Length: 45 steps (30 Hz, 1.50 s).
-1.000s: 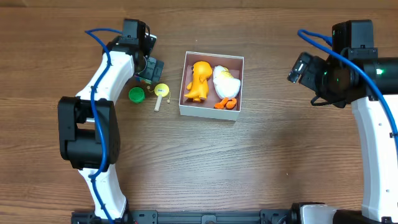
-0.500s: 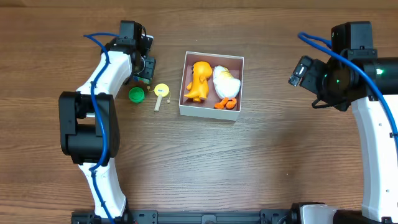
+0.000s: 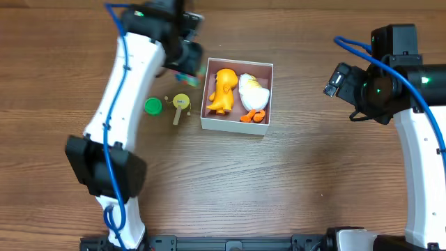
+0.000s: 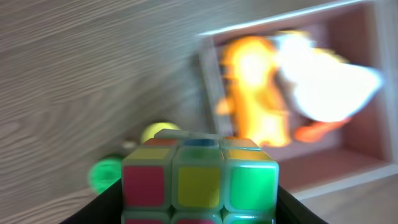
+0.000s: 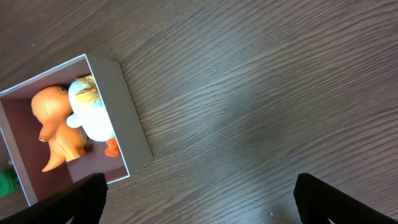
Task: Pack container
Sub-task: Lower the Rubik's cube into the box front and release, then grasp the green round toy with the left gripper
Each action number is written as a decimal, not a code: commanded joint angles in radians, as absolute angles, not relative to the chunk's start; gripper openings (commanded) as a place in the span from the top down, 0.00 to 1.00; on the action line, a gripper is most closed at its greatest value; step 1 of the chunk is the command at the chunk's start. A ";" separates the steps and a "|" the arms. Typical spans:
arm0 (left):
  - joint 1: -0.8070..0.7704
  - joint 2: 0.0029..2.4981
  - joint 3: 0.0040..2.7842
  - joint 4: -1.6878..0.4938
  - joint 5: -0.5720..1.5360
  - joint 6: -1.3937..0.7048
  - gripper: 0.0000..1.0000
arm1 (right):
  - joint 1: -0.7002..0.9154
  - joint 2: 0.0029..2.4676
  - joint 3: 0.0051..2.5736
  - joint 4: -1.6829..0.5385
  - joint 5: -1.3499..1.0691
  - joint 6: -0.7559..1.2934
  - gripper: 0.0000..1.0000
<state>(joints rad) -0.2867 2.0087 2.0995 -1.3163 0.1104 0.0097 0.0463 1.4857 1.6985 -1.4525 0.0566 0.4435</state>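
A shallow white box (image 3: 235,126) sits in the middle of a wooden table (image 3: 279,188), holding an orange toy (image 3: 223,89) and a white duck (image 3: 252,89) side by side. The left claw (image 3: 185,58) hangs just beside the box's far left corner, clamped on a colourful puzzle cube (image 4: 199,183); a green cap (image 3: 152,106) and a yellow disc (image 3: 180,102) lie left of the box. The right claw (image 5: 199,186) hovers well to the right, fingers spread wide, holding nothing.

A brown wood-grain tabletop (image 3: 279,181) fills the whole view, its grain running side to side. Even light leaves a faint sheen on it, and a black rail (image 3: 244,242) edges the near side.
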 commanded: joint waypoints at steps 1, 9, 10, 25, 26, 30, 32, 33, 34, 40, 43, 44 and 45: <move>-0.424 1.975 2.102 -1.304 0.038 -0.212 0.87 | 0.042 1.478 1.705 -1.451 0.069 0.437 0.02; -0.644 2.043 1.800 -0.994 -0.003 -0.442 0.85 | 0.042 1.478 1.705 -1.450 0.069 0.437 0.02; -0.651 2.043 1.775 -0.979 -0.032 -0.479 0.84 | 0.042 1.478 1.705 -1.452 0.069 0.437 0.02; -0.628 2.033 1.923 -1.190 -0.039 -0.492 0.00 | 0.042 1.478 1.705 -1.458 0.069 0.414 0.03; -0.619 2.024 2.001 -1.280 -0.097 -0.481 0.00 | 0.042 1.478 1.705 -1.457 0.070 0.414 0.03; -0.521 1.959 2.223 -1.602 -0.313 -0.471 0.00 | 0.042 1.478 1.705 -1.457 0.069 0.414 0.00; -0.414 1.894 2.230 -1.690 -0.308 -0.439 0.00 | 0.042 1.478 1.705 -1.458 0.068 0.414 0.00; -0.361 1.858 2.210 -1.690 -0.264 -0.399 0.00 | 0.042 1.478 1.705 -1.458 0.066 0.414 0.00; -0.320 1.827 2.186 -1.690 -0.244 -0.375 0.00 | 0.042 1.478 1.705 -1.462 0.066 0.414 0.00; -0.049 1.680 1.745 -1.534 -0.185 -0.210 0.00 | 0.042 1.478 1.705 -1.475 0.061 0.418 0.00; -0.036 1.686 1.468 -1.267 -0.171 -0.155 0.00 | 0.042 1.478 1.705 -1.481 0.047 0.418 0.00; -0.037 1.696 1.402 -1.176 -0.129 -0.093 0.03 | 0.042 1.478 1.705 -1.480 0.047 0.418 0.00; -0.041 1.705 1.357 -1.091 -0.087 -0.034 0.04 | 0.042 1.478 1.705 -1.479 0.047 0.418 0.00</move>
<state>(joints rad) -0.0326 1.6974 1.4605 -1.2160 -0.1886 -0.1944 0.0463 1.4857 1.6978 -1.4837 0.0486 0.4183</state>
